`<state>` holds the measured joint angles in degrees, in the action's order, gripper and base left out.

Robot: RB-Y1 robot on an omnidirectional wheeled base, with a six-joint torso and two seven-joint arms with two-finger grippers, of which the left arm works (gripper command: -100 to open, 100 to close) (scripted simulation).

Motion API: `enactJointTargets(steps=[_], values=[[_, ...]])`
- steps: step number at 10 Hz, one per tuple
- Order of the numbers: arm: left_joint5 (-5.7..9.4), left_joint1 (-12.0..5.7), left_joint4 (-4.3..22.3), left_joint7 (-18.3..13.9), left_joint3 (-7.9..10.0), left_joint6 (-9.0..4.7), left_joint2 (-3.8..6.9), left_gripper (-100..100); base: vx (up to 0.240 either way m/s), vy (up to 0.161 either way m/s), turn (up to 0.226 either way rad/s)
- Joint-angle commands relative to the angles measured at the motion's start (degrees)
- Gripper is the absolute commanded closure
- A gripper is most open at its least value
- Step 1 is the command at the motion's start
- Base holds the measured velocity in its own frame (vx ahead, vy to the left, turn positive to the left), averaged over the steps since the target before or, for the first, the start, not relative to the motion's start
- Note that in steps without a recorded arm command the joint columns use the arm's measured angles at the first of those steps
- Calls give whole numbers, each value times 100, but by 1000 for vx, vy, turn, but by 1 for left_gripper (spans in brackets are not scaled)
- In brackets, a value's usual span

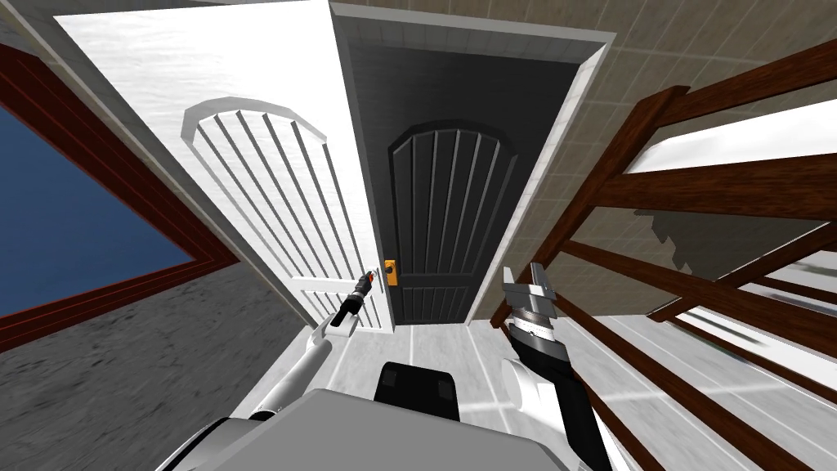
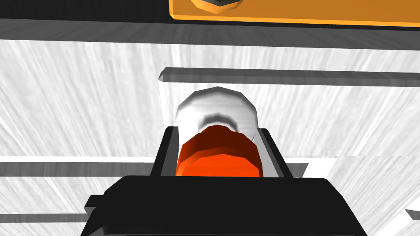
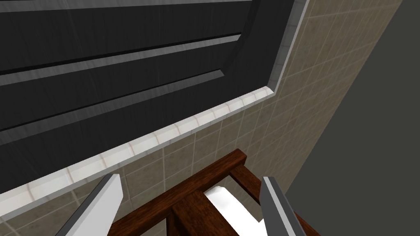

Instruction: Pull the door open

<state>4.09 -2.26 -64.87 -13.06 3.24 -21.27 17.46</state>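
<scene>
My left gripper is pinching the knob. The two fingers press its orange sides, and its white base sits just beyond the tips, against the white door. In the head view this door stands at an angle to the frame, so I judge it is already partly open and the pull is under way.

To do this step well, I should hold the pinch firm and draw the knob along an arc around the hinge edge, which I take to be the edge far from the knob. A straight pull back could let the fingers slide off the round knob. The wrist should turn with the door so the fingers meet the knob squarely. My body is near the door's free edge, so the base may need to back away to give room.

Further on, a dark panelled leaf fills the frame, with an orange plate at its edge, just beside the knob. My right gripper hangs apart with its fingers spread, near a brown wooden rack. It should be kept out of the swing.
</scene>
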Motion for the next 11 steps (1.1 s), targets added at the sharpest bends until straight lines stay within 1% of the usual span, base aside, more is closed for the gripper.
enactJointTargets(steps=[1, 5, 6, 7, 11], values=[[15, 92, 34, -17, 57, 6, 71, 100, -117, 42, 42], [34, 216, 56, -72, 87, 2, 188, 100, -178, 56, 49], [40, 270, 44, -125, 58, -11, 257, 100, -170, 66, 4], [29, 214, 29, -165, -41, -50, 261, -100, -170, 66, -74], [-2, 280, -226, -343, -346, -77, 349, -100, -180, 38, -59]])
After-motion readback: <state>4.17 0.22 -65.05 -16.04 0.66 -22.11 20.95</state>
